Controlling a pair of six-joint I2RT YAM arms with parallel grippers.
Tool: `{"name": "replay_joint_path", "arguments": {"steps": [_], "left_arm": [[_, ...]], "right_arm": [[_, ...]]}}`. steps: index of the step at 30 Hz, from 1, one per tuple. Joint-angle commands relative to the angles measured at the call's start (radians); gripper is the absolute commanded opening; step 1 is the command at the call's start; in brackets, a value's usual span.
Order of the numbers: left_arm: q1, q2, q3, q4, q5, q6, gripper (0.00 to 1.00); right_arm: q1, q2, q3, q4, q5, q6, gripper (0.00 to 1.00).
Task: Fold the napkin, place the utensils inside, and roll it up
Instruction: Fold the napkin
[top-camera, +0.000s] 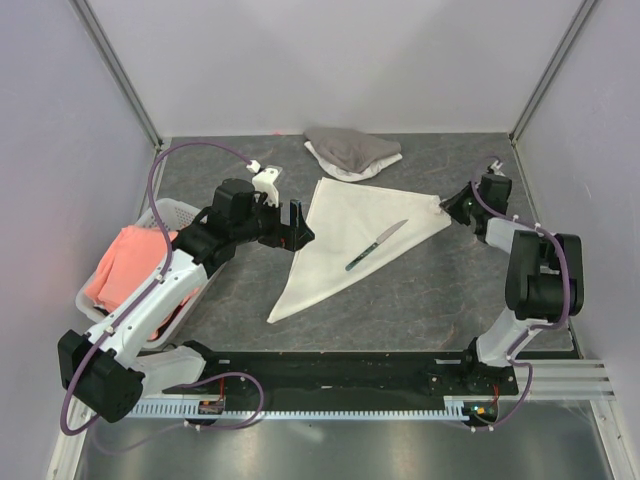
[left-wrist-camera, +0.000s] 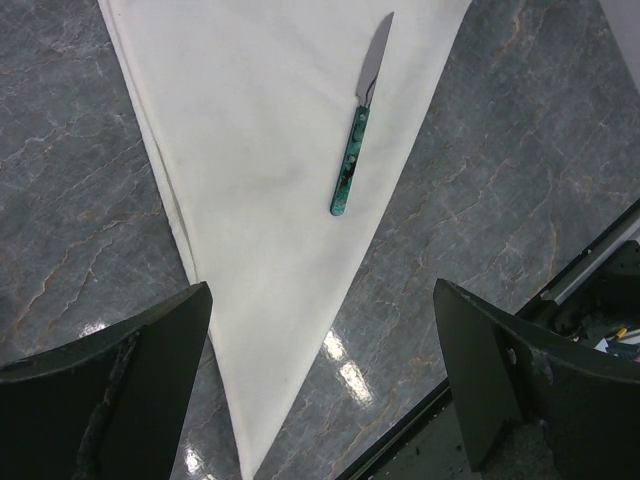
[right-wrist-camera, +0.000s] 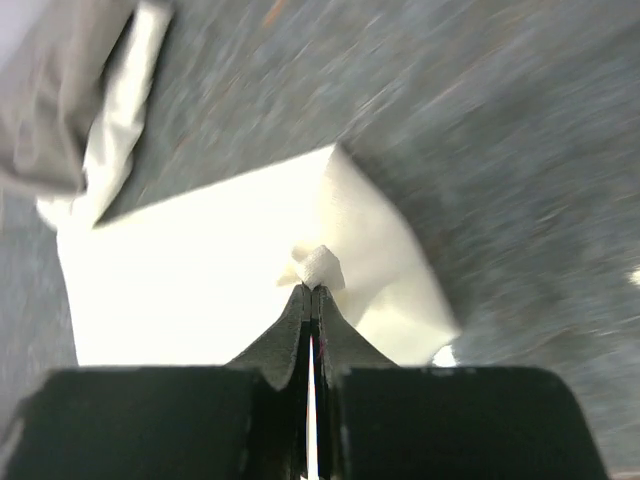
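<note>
The cream-white napkin (top-camera: 340, 235) lies folded into a triangle in the middle of the table, one point toward the arms. A knife (top-camera: 376, 245) with a dark greenish handle and grey blade lies on it near its right edge; it also shows in the left wrist view (left-wrist-camera: 358, 125) on the napkin (left-wrist-camera: 270, 170). My right gripper (top-camera: 447, 206) is shut on the napkin's right corner (right-wrist-camera: 318, 268), lifting it slightly. My left gripper (top-camera: 283, 222) is open and empty, hovering over the napkin's left edge.
A grey-and-white cloth heap (top-camera: 350, 152) lies at the back. A white basket (top-camera: 176, 214) with a salmon-pink cloth (top-camera: 125, 262) stands at the left. A black rail (top-camera: 340, 372) runs along the near edge.
</note>
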Motion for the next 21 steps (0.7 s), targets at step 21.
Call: {"name": "replay_joint_path", "arguments": {"steps": [21], "left_arm": [[0.006,-0.019,0.008,0.021,0.017,0.032,0.99]], "right_arm": [[0.482,-0.119,-0.091,-0.019,0.010,0.000,0.00]]}}
